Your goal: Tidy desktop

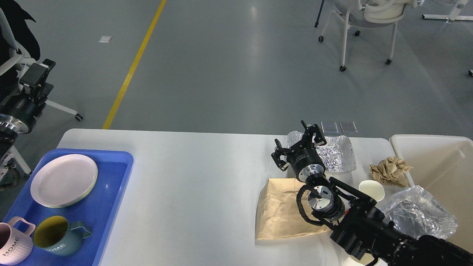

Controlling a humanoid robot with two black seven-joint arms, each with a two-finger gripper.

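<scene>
The white desktop (192, 177) fills the lower view. My right gripper (297, 145) hovers open and empty over its right part, just left of a crumpled foil tray (336, 153) and above the far edge of a flat brown paper bag (279, 210). A crumpled brown paper ball (390, 170), a white paper cup (371, 189) and a crumpled foil sheet (419, 216) lie to the right of the arm. My left gripper (35, 74) is raised off the table beyond its left edge, holding nothing visible. Its fingers cannot be told apart.
A blue tray (107, 207) at the front left holds a pale plate (63, 180), a teal mug (55, 236) and a pink mug (13, 247). A cream bin (439, 162) stands at the right edge. A wheeled chair (369, 22) stands on the floor beyond.
</scene>
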